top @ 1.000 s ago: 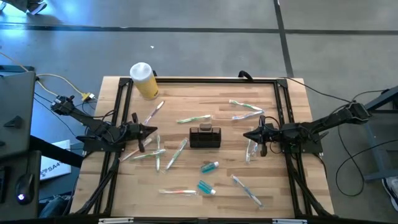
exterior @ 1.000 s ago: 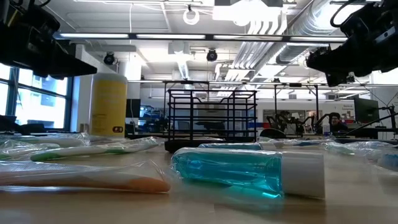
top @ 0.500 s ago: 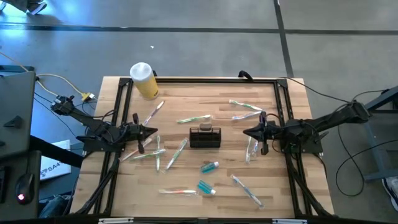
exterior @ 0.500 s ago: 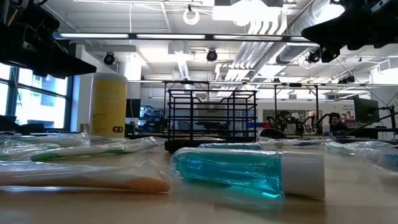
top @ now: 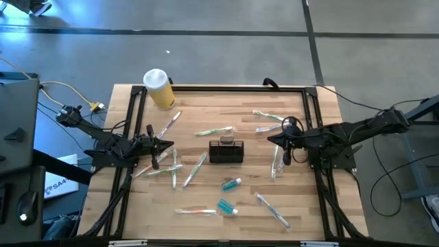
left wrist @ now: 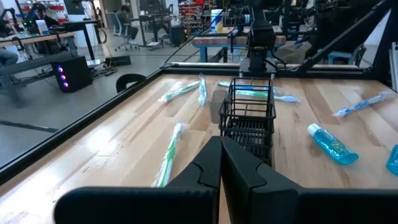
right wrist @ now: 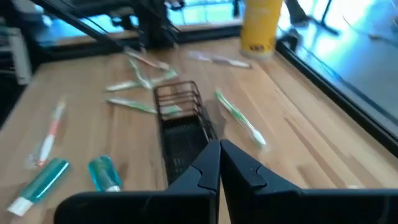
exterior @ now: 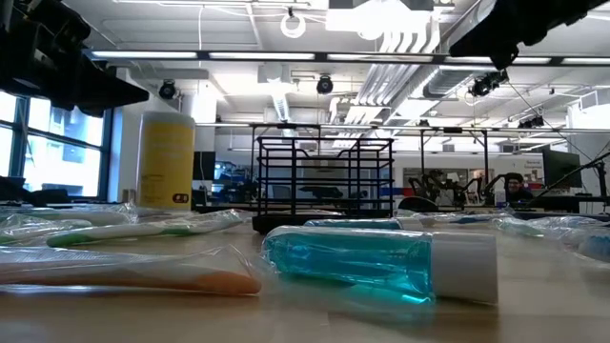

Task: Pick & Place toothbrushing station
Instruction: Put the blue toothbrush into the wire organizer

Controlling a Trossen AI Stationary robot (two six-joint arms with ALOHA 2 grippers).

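The caddy (top: 226, 151) stands upright at the middle of the high frame, on bare wood, with nothing touching it. A green toothbrush (top: 194, 169) lies just to its lower left, another green one (top: 213, 130) above it, and a small blue tube (top: 231, 184) below it. The wrapped toothbrushes (top: 271, 121) at the upper right and the yellow jar (top: 160, 89) at the upper left are well apart from it.

The right tool (top: 276, 139) hangs to the right of the caddy, a little above its level in the frame, its two fingers pressed together and holding nothing. The left tool (top: 169, 144) waits at the left of the caddy, likewise closed and empty.

As I judge it, the step in hand is the right tool's approach to a toothbrush, to put it in the caddy, and nothing has been picked yet. To do it well, the right tool must first open wide, well before it reaches the toothbrush (closed fingers would only push the light brush across the desk (top: 309, 206)). It should come down from above over a toothbrush, with one finger on each side, and close on the brush itself. The handle is thin, so a grip near its middle should keep the brush from tilting when lifted.
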